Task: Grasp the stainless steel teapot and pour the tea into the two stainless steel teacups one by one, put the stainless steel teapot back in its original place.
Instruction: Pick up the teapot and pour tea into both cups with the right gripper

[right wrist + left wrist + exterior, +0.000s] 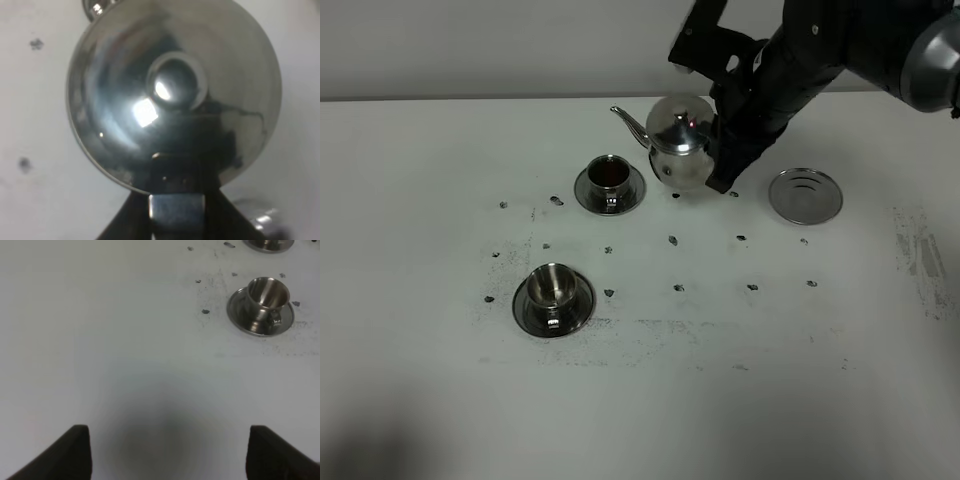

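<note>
right gripper [720, 152] pinching teapot [678, 148] handle — pot upright, spout pointing away from gripper toward cup [609, 193] holding tea [609, 174]. tray [805, 195] on gripper's other side. left gripper [170, 454] spread — second cup [267, 295] ahead of it.

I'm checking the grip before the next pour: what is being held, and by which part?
The right gripper holds the stainless steel teapot by its handle, at the back opposite the spout. The left gripper holds nothing.

White table [420, 400] with dark specks [673, 240]
</note>
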Tool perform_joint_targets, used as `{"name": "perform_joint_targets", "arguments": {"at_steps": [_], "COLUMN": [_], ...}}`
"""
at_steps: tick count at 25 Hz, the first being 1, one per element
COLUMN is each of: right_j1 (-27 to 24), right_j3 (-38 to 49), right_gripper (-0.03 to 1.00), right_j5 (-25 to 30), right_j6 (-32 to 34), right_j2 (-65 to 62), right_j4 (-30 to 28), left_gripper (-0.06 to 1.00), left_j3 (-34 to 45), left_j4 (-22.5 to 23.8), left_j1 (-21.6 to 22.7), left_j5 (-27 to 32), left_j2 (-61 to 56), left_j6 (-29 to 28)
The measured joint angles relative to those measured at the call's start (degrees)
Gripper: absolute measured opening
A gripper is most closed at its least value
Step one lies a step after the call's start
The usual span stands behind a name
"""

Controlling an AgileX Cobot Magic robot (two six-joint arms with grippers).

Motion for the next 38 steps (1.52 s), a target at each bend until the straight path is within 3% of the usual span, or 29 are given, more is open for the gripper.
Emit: {"name": "perform_joint_targets", "arguments": {"at_steps": [4, 11, 22, 34, 38], "right_j1": [-0.1, 0.0, 0.3, 1.2, 3.3], "right_j3": [4.9, 8.2, 15.1, 15.3, 17.4], "right_gripper": [0.20, 0.20, 0.20, 0.20, 0.20], "right_j5": [-4.2, -9.3, -19.5, -17.4, -16.3], "right_j6": [8.4, 15.6, 16.2, 15.9, 11.9], "right_j2": [-0.9, 0.0, 1.4, 0.5, -5.4], "right_j4": [2.0, 5.1, 5.1, 3.5, 3.0], "left_gripper": [0.63, 0.63, 0.63, 0.63, 0.63], "left_j3": [0.0, 0.0, 0.0, 0.0, 0.0], "left_j4": [0.0, 0.0, 0.0, 0.0, 0.0], "left_j1": [0.0, 0.0, 0.0, 0.0, 0.0], "left_j5": [0.0, 0.0, 0.0, 0.0, 0.0], "left_j2": [0.0, 0.0, 0.0, 0.0, 0.0], "left_j6": [0.0, 0.0, 0.0, 0.0, 0.0]}}
